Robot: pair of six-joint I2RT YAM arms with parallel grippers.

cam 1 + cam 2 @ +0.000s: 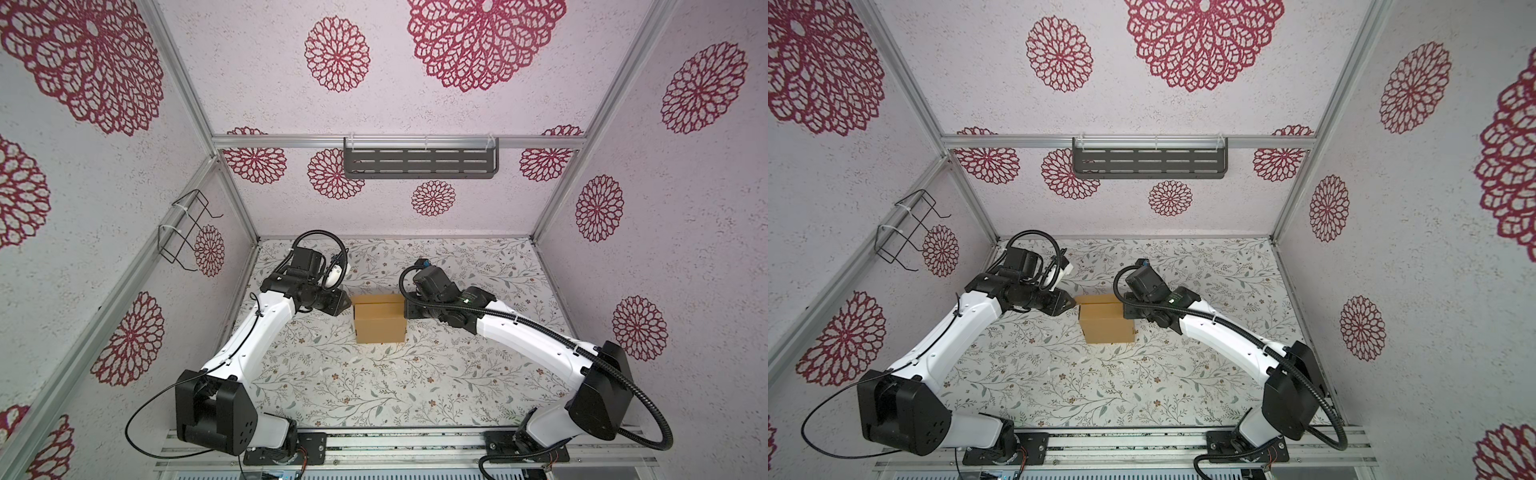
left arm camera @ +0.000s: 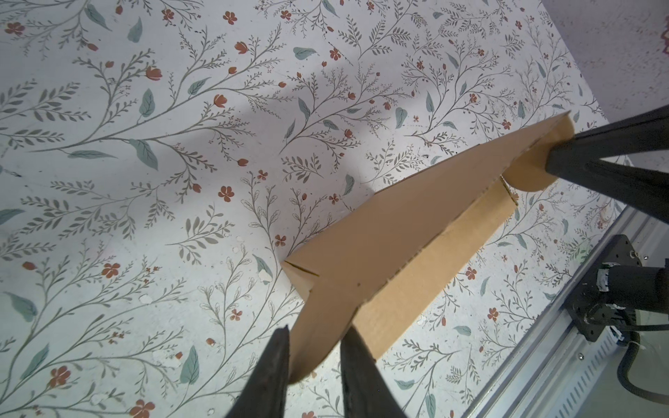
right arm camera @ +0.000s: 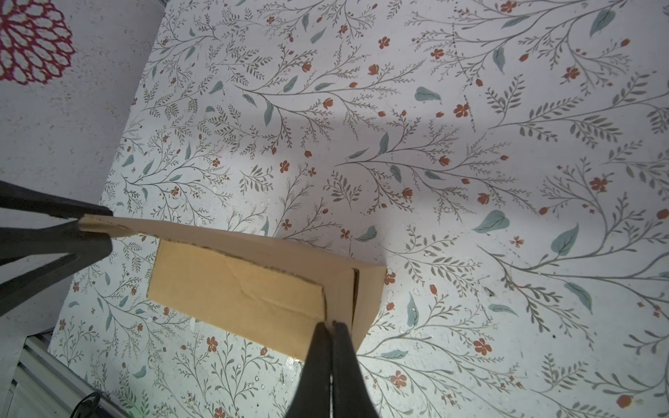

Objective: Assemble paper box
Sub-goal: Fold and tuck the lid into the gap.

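The tan-brown paper box [image 1: 380,322] [image 1: 1106,322] stands near the middle of the floral table, in both top views, with a lid flap raised along its far side. My left gripper [image 1: 347,305] [image 2: 318,329] is at the flap's left end. Its fingers are open, and a rounded tab of the paper box [image 2: 398,253] lies loosely between them. At the right end, my right gripper [image 1: 405,309] [image 3: 329,324] is shut on the edge of the paper box [image 3: 246,289]. The left wrist view shows the right gripper [image 2: 550,163] pinching the far rounded tab.
A dark slotted shelf [image 1: 419,162] hangs on the back wall. A black wire basket [image 1: 187,232] is fixed to the left wall. An aluminium rail [image 1: 395,440] carrying both arm bases runs along the front. Patterned walls close in the table [image 1: 374,395] on three sides.
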